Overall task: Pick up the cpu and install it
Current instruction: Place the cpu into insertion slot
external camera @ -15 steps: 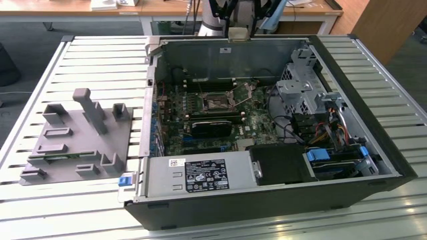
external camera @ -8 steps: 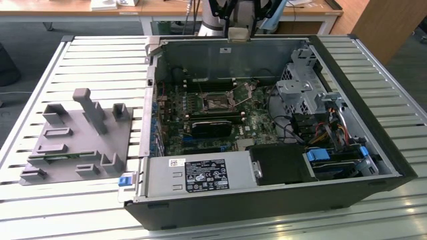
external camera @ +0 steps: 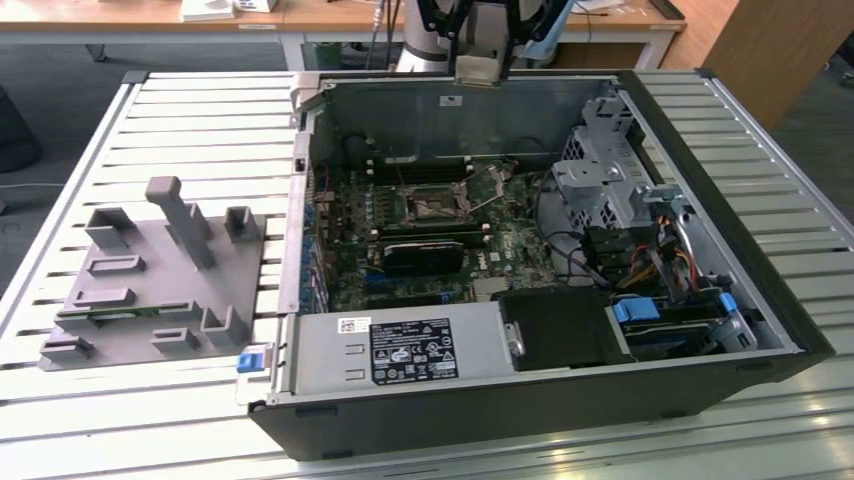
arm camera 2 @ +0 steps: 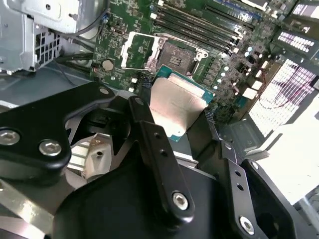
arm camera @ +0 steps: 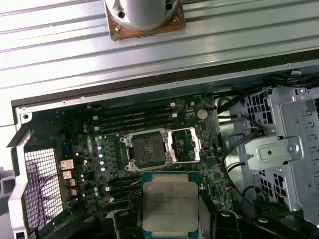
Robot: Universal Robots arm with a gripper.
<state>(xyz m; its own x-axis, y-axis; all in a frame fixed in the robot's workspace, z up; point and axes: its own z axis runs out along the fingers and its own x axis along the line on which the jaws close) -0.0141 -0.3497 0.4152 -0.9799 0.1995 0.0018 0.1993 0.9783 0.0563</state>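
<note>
Up close, black fingers (arm camera 2: 144,124) pinching the cpu (arm camera 2: 177,102) by two opposite edges, gripper (arm camera 2: 174,115) clamped tight on it, silvery top facing the lens. Held clear in the air above the green motherboard (arm camera: 99,149), near the socket (arm camera: 147,149) but not in it. Socket lying open, metal frame (arm camera: 185,144) flipped up beside it. Over in the exterior view, arm (external camera: 481,30) hanging above the far wall of the computer case (external camera: 747,330). Grey tray (external camera: 134,300) well apart on the slatted table (external camera: 200,110), at the exterior view's left.

Black and silver arm (external camera: 481,40)
We see black fingers (arm camera 2: 157,149) with silver screws and a round silvery base (arm camera: 144,10).
</note>
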